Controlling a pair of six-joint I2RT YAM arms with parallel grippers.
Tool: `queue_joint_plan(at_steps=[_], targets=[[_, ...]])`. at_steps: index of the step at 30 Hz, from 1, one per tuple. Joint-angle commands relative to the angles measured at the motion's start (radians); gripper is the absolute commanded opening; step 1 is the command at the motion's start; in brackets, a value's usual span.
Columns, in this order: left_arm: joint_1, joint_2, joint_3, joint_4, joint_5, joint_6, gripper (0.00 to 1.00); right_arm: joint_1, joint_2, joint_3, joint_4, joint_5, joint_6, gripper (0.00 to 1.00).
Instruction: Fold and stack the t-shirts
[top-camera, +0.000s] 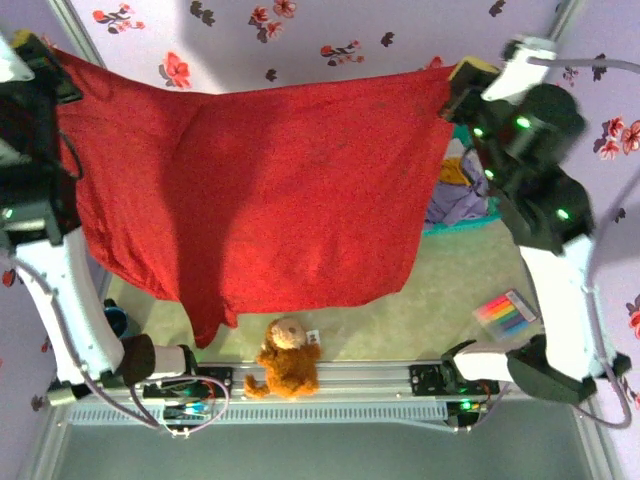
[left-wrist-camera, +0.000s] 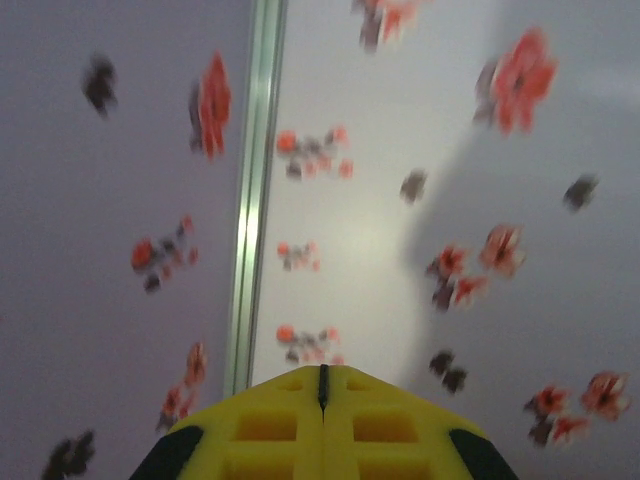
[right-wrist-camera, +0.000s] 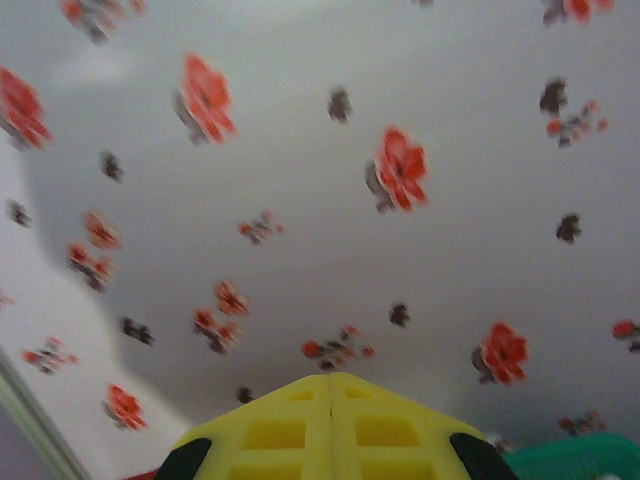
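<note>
At the upper left of the overhead view, your left pincer (left-wrist-camera: 322, 385) is clamped shut on a corner of the red shirt (top-camera: 260, 190). The shirt hangs spread across the middle, likely to flatten it for folding. At the upper right, the right pincer (right-wrist-camera: 330, 382) grips the opposite corner, fully closed.

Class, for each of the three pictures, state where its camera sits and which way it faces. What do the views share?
Top external: above and behind the bases, looking down; both arms hold the red t-shirt spread between left gripper and right gripper.
Left wrist: on the left arm, facing the flowered wall and a metal post; its shut yellow fingers show.
Right wrist: facing that wall; shut yellow fingers, teal basket corner.
Shared: the wall, in all three.
</note>
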Motion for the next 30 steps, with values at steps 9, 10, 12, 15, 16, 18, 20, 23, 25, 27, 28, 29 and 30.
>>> queue_joint_plan(at_steps=[9,10,12,15,16,18,20,23,25,27,28,29,30], targets=[[0.011,0.519,-0.202,0.113,0.106,-0.066,0.0,-0.167,0.611,0.04,-0.034,-0.161,0.027,0.0],[0.012,0.592,-0.165,0.093,0.119,-0.074,0.0,-0.178,0.69,0.102,-0.067,-0.188,0.012,0.0],[0.019,0.748,-0.052,0.037,0.18,-0.103,0.0,-0.194,0.895,0.356,-0.228,-0.207,-0.023,0.13],[0.032,1.02,0.272,-0.132,0.334,-0.165,0.2,-0.207,1.198,0.839,-0.475,-0.188,-0.08,0.65],[0.034,1.102,0.401,-0.198,0.372,-0.193,0.5,-0.21,1.22,0.86,-0.475,-0.164,-0.079,0.7],[0.041,1.186,0.507,-0.237,0.398,-0.228,0.82,-0.218,1.157,0.734,-0.411,-0.171,-0.07,0.75],[0.044,1.149,0.429,-0.18,0.396,-0.241,0.99,-0.218,1.076,0.615,-0.372,-0.175,-0.068,0.76],[0.044,1.021,0.216,-0.053,0.364,-0.254,0.99,-0.216,0.969,0.495,-0.367,-0.188,-0.059,0.77],[0.048,0.93,0.103,-0.002,0.341,-0.265,0.99,-0.207,0.907,0.453,-0.4,-0.18,-0.065,0.77],[0.049,0.865,0.064,-0.022,0.341,-0.261,0.99,-0.195,0.845,0.407,-0.424,-0.174,-0.065,0.77],[0.049,0.835,0.062,-0.06,0.329,-0.255,0.99,-0.186,0.803,0.368,-0.424,-0.169,-0.068,0.77],[0.049,0.809,0.064,-0.109,0.313,-0.255,0.99,-0.174,0.766,0.331,-0.423,-0.163,-0.071,0.77],[0.049,0.776,0.064,-0.166,0.295,-0.248,0.99,-0.163,0.723,0.288,-0.425,-0.152,-0.073,0.77]])
